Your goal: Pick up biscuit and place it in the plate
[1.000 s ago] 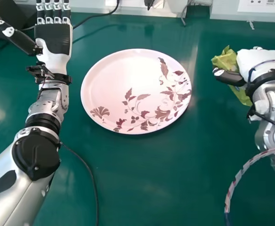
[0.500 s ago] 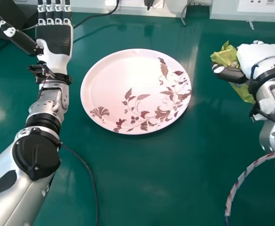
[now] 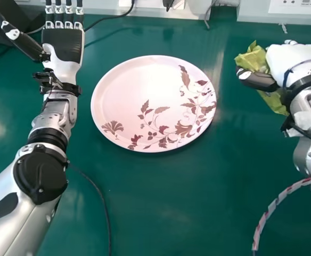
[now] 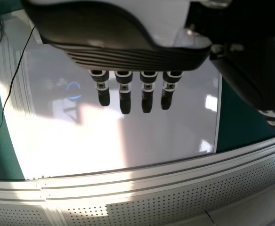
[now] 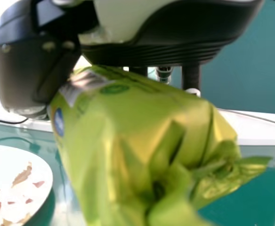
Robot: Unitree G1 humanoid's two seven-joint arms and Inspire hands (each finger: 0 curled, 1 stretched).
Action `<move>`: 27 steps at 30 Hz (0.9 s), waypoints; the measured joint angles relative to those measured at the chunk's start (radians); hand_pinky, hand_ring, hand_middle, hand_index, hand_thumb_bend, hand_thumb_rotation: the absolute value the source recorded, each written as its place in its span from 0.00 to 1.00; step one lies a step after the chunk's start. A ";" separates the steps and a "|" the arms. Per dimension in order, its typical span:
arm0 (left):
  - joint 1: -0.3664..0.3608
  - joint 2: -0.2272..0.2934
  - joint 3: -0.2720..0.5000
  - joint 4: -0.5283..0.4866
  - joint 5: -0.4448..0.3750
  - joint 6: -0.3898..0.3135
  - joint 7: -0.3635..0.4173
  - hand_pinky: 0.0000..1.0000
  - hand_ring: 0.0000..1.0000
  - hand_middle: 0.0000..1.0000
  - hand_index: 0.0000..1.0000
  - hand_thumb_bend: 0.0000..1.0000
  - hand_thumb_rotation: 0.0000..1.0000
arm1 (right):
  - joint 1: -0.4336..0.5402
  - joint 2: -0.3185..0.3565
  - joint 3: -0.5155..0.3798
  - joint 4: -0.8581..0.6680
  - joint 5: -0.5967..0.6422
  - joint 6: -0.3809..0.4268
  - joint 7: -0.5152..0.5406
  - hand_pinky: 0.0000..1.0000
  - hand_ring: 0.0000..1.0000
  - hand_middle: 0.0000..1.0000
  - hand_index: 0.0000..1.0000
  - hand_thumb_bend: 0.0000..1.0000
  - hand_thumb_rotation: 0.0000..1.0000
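Observation:
My right hand (image 3: 295, 64) is at the right of the head view, curled round the green-yellow biscuit packet (image 3: 253, 60), right of the plate (image 3: 124, 96). In the right wrist view the crinkled packet (image 5: 142, 146) hangs held between the thumb and fingers of my right hand (image 5: 175, 37), with the plate (image 5: 22, 160) beyond it. The plate is pinkish white with brown leaf patterns and holds nothing. My left hand (image 3: 62, 45) rests open with straight fingers at the upper left of the head view; the left wrist view shows the same hand (image 4: 123, 42).
A black object (image 3: 1, 24) stands at the back left corner. Cables run along the table's back edge, and one black cable (image 3: 99, 192) lies between the left arm and the plate. A pale panel with sockets (image 3: 299, 6) borders the green table (image 3: 161, 213) at the back.
My right hand has shifted slightly toward the back of the table with the packet, which now sits a little farther left and higher in the head view. The plate stays where it was.

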State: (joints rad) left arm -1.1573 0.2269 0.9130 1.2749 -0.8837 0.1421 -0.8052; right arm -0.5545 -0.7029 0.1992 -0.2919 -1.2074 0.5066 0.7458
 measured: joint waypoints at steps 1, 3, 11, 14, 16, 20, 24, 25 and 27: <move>0.000 0.002 0.000 0.000 0.000 0.000 0.001 1.00 0.98 1.00 1.00 1.00 0.51 | 0.000 0.003 0.000 -0.003 -0.006 0.000 0.001 0.09 0.16 0.23 0.49 0.49 0.05; 0.000 0.008 0.000 0.000 0.002 0.000 0.006 1.00 0.97 1.00 1.00 1.00 0.51 | 0.000 0.010 0.000 -0.009 -0.012 -0.001 0.003 0.09 0.16 0.23 0.49 0.49 0.05; 0.000 0.015 -0.002 0.000 0.012 -0.003 0.017 1.00 0.97 1.00 1.00 1.00 0.52 | 0.000 0.038 -0.005 -0.015 -0.025 -0.020 0.003 0.09 0.16 0.23 0.49 0.49 0.05; 0.000 0.019 -0.004 0.000 0.019 -0.003 0.014 1.00 0.97 1.00 1.00 1.00 0.52 | 0.000 0.048 -0.005 -0.018 -0.042 -0.024 0.003 0.09 0.16 0.24 0.49 0.49 0.05; 0.000 0.021 -0.007 0.000 0.021 -0.003 0.013 1.00 0.97 1.00 1.00 1.00 0.51 | 0.000 0.055 -0.005 -0.025 -0.053 -0.027 0.003 0.09 0.16 0.24 0.49 0.49 0.05; 0.000 0.024 -0.017 0.000 0.037 -0.002 0.015 1.00 0.96 0.99 1.00 1.00 0.51 | 0.000 0.072 -0.005 -0.035 -0.057 -0.047 -0.003 0.10 0.17 0.24 0.49 0.49 0.06; 0.000 0.027 -0.019 0.000 0.038 -0.001 0.017 1.00 0.95 0.99 1.00 1.00 0.50 | 0.002 0.085 -0.008 -0.037 -0.056 -0.075 -0.044 0.10 0.17 0.24 0.49 0.49 0.05; 0.000 0.027 -0.019 0.000 0.038 -0.001 0.017 1.00 0.95 0.99 1.00 1.00 0.50 | 0.002 0.088 -0.008 -0.037 -0.056 -0.079 -0.053 0.10 0.17 0.24 0.49 0.49 0.05; 0.000 0.029 -0.020 0.000 0.039 -0.008 0.019 1.00 0.95 0.99 1.00 1.00 0.50 | 0.002 0.100 -0.008 -0.037 -0.056 -0.090 -0.060 0.11 0.17 0.25 0.49 0.49 0.05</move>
State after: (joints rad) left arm -1.1572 0.2559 0.8935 1.2748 -0.8445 0.1337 -0.7861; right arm -0.5524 -0.6032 0.1909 -0.3287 -1.2636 0.4161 0.6854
